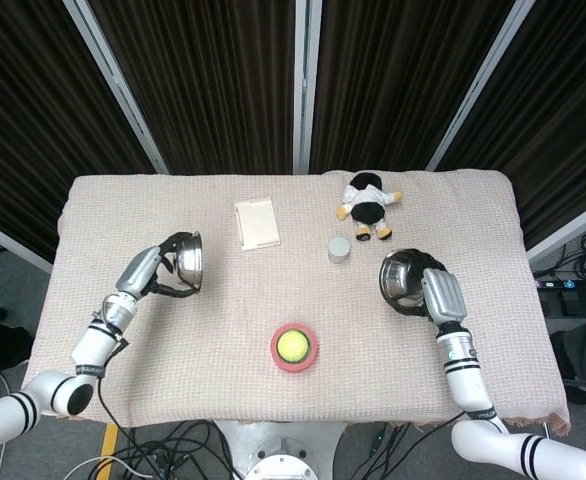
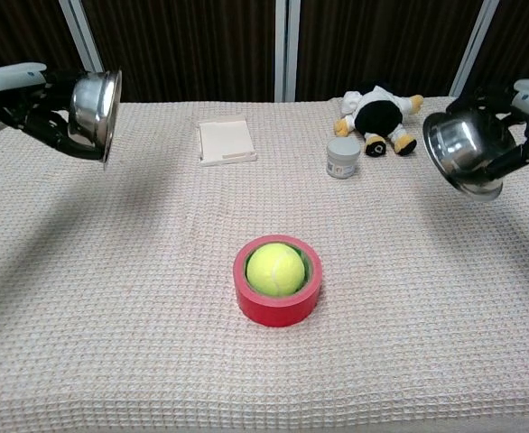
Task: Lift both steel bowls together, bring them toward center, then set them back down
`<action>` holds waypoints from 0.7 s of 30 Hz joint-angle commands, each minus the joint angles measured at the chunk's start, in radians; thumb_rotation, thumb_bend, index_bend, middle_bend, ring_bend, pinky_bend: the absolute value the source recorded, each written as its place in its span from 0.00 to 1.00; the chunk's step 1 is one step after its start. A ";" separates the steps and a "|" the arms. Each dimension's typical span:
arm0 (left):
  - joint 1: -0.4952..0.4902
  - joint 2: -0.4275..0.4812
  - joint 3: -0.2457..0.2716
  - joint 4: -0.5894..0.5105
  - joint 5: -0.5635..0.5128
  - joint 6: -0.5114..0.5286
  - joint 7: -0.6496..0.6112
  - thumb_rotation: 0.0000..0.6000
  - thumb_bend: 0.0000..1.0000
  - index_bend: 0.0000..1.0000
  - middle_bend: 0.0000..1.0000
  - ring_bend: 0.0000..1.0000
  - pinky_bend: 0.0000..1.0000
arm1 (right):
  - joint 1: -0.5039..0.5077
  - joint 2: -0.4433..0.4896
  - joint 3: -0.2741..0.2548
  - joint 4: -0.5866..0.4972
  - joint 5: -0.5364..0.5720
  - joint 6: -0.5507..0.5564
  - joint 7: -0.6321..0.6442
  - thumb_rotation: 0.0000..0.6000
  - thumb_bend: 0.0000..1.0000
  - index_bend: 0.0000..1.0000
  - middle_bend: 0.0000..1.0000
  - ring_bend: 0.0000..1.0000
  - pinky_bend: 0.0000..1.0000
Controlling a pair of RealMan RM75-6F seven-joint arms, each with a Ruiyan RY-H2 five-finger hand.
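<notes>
Chest view: each robot hand grips a raised bowl; ball-in-tape [image 2: 276,280] sits between.

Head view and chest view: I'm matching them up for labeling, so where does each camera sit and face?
Head view: high, looking down on the table; both forearms and hands show.
Chest view: low, facing across toward the curtains; only the hands show.
Shared: left hand with left bowl, right hand with right bowl, tennis ball.

- Tennis ball [image 2: 274,269] sits inside the tape roll [image 2: 278,304], near the table's [image 2: 156,343] front centre.
- Notepad [image 2: 226,140] lies behind, to the left.
- Small jar [image 2: 343,157] stands before the plush toy [image 2: 377,113], back right.
</notes>
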 commanded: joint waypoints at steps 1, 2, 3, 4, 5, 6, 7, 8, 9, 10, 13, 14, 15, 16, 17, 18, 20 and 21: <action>0.026 -0.001 -0.027 -0.072 -0.017 0.051 -0.037 1.00 0.22 0.39 0.36 0.29 0.48 | -0.026 -0.049 0.068 0.053 -0.188 0.123 0.329 1.00 0.15 0.38 0.29 0.23 0.33; 0.030 -0.012 -0.031 -0.091 -0.021 0.066 -0.036 1.00 0.22 0.39 0.36 0.29 0.48 | -0.021 -0.072 0.081 0.073 -0.208 0.138 0.404 1.00 0.15 0.38 0.29 0.23 0.33; 0.032 -0.022 -0.034 -0.101 -0.022 0.078 -0.032 1.00 0.22 0.39 0.36 0.29 0.48 | -0.016 -0.089 0.089 0.085 -0.219 0.143 0.458 1.00 0.16 0.38 0.29 0.23 0.33; 0.033 -0.033 -0.036 -0.110 -0.022 0.091 -0.028 1.00 0.22 0.39 0.36 0.29 0.48 | -0.011 -0.105 0.096 0.097 -0.229 0.145 0.511 1.00 0.16 0.38 0.29 0.23 0.34; 0.033 -0.046 -0.039 -0.118 -0.023 0.101 -0.026 1.00 0.22 0.40 0.36 0.29 0.48 | -0.006 -0.122 0.102 0.109 -0.237 0.147 0.560 1.00 0.16 0.38 0.29 0.23 0.34; 0.034 -0.062 -0.045 -0.132 -0.028 0.111 -0.032 1.00 0.23 0.40 0.36 0.29 0.48 | 0.002 -0.146 0.110 0.125 -0.243 0.148 0.623 1.00 0.17 0.38 0.29 0.23 0.34; 0.035 -0.073 -0.050 -0.145 -0.032 0.116 -0.042 1.00 0.23 0.40 0.36 0.29 0.48 | 0.009 -0.162 0.116 0.135 -0.246 0.145 0.668 1.00 0.17 0.39 0.29 0.23 0.34; 0.036 -0.086 -0.056 -0.162 -0.034 0.124 -0.058 1.00 0.23 0.40 0.36 0.29 0.48 | 0.019 -0.181 0.123 0.145 -0.251 0.139 0.726 1.00 0.17 0.39 0.29 0.23 0.34; 0.037 -0.096 -0.060 -0.173 -0.034 0.129 -0.070 1.00 0.24 0.40 0.36 0.29 0.48 | 0.026 -0.196 0.128 0.152 -0.254 0.134 0.768 1.00 0.17 0.39 0.29 0.23 0.34; 0.037 -0.107 -0.064 -0.181 -0.031 0.137 -0.082 1.00 0.25 0.40 0.36 0.29 0.48 | 0.033 -0.210 0.133 0.159 -0.255 0.130 0.806 1.00 0.17 0.39 0.29 0.23 0.34; 0.042 -0.143 -0.072 -0.197 -0.017 0.171 -0.119 1.00 0.25 0.40 0.36 0.29 0.48 | 0.055 -0.255 0.148 0.174 -0.260 0.116 0.928 1.00 0.17 0.39 0.29 0.23 0.34; 0.041 -0.156 -0.075 -0.198 -0.011 0.181 -0.126 1.00 0.25 0.40 0.36 0.29 0.48 | 0.062 -0.267 0.152 0.177 -0.262 0.111 0.961 1.00 0.17 0.39 0.29 0.23 0.34; 0.040 -0.172 -0.079 -0.196 -0.005 0.193 -0.133 1.00 0.25 0.40 0.36 0.29 0.48 | 0.073 -0.280 0.156 0.180 -0.264 0.102 1.000 1.00 0.17 0.39 0.29 0.23 0.34; 0.038 -0.182 -0.082 -0.194 -0.001 0.200 -0.137 1.00 0.25 0.39 0.36 0.29 0.48 | 0.080 -0.288 0.157 0.182 -0.267 0.094 1.024 1.00 0.17 0.39 0.29 0.23 0.34; 0.035 -0.194 -0.086 -0.193 0.004 0.207 -0.144 1.00 0.25 0.39 0.36 0.29 0.48 | 0.091 -0.298 0.160 0.187 -0.272 0.087 1.045 1.00 0.17 0.39 0.29 0.23 0.34; 0.033 -0.202 -0.089 -0.191 0.007 0.211 -0.149 1.00 0.25 0.39 0.36 0.29 0.48 | 0.098 -0.308 0.163 0.191 -0.273 0.084 1.053 1.00 0.17 0.39 0.29 0.23 0.34; 0.028 -0.217 -0.096 -0.191 0.009 0.217 -0.156 1.00 0.26 0.39 0.36 0.29 0.48 | 0.114 -0.326 0.171 0.194 -0.274 0.077 1.075 1.00 0.17 0.39 0.29 0.23 0.34; 0.026 -0.223 -0.098 -0.190 0.010 0.219 -0.158 1.00 0.26 0.39 0.36 0.29 0.48 | 0.120 -0.331 0.175 0.192 -0.272 0.070 1.090 1.00 0.17 0.39 0.29 0.23 0.34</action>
